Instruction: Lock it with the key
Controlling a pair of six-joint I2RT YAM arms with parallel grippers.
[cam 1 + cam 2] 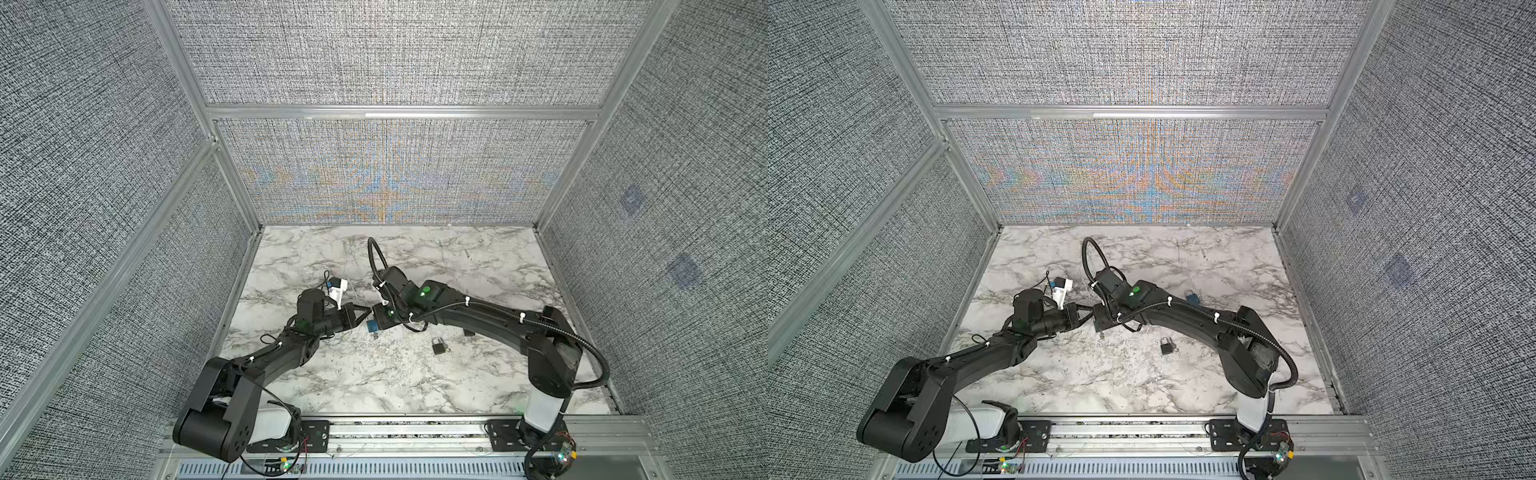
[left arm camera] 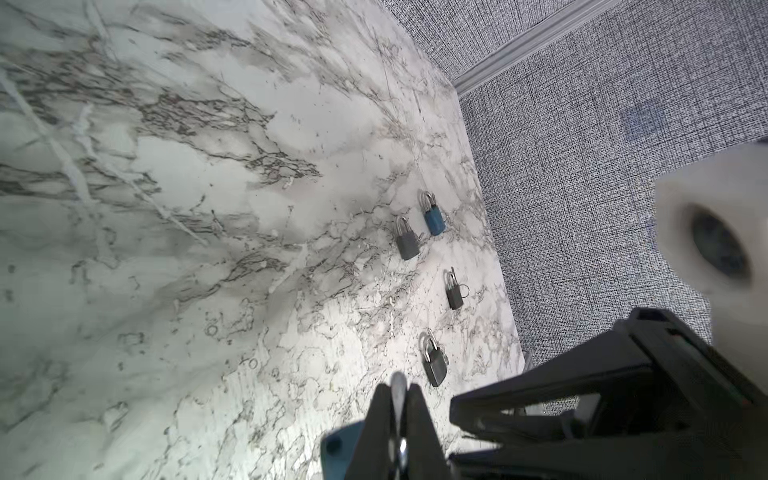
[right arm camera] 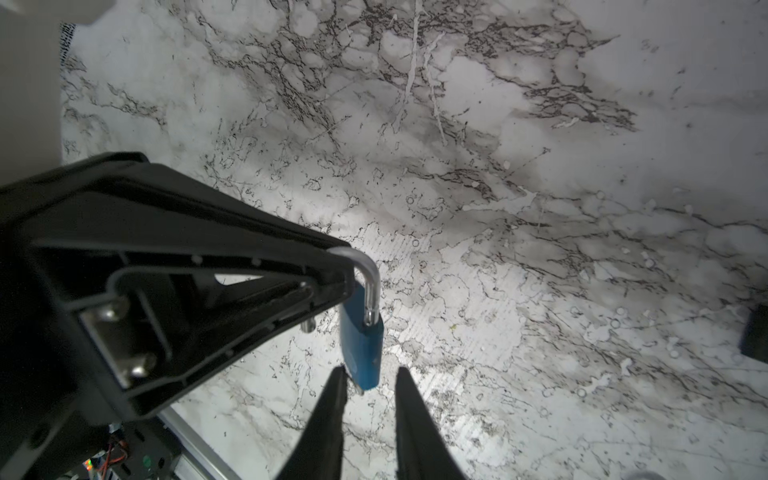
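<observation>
**Left holds the lock, right lines up on the key**

The left gripper (image 2: pixel 398 390) is clamped tight on the shackle (image 3: pixel 371 286), so the blue lock (image 3: pixel 360 349) hangs free from its tips, off the table (image 1: pixel 374 382). One shackle leg is seated in the body. A short metal stub beside the body, half hidden behind the left gripper's finger, may be the free leg; if so, the lock is open.

Just beyond the left gripper's tips, the right gripper (image 3: pixel 370 370) faces the lock with its jaws apart. The lock's lower end sits between its fingers: close to one, with clear space before the other. It grips nothing. A small metal piece at the lock's underside looks like the key (image 3: pixel 360 390), right between those fingers; its shape is too small to make out.

The step in hand seems to be taking the key. To do it well, the right gripper should centre on the key head, not the blue body, and close on its flat faces. Its wrist axis should line up with the key's shaft, so the turn twists and does not pry. The lock can swing on its shackle, so the left grip must not slacken.

Farther off, beyond both grippers, spare locks (image 2: pixel 407 243) lie on the table, well clear.
</observation>
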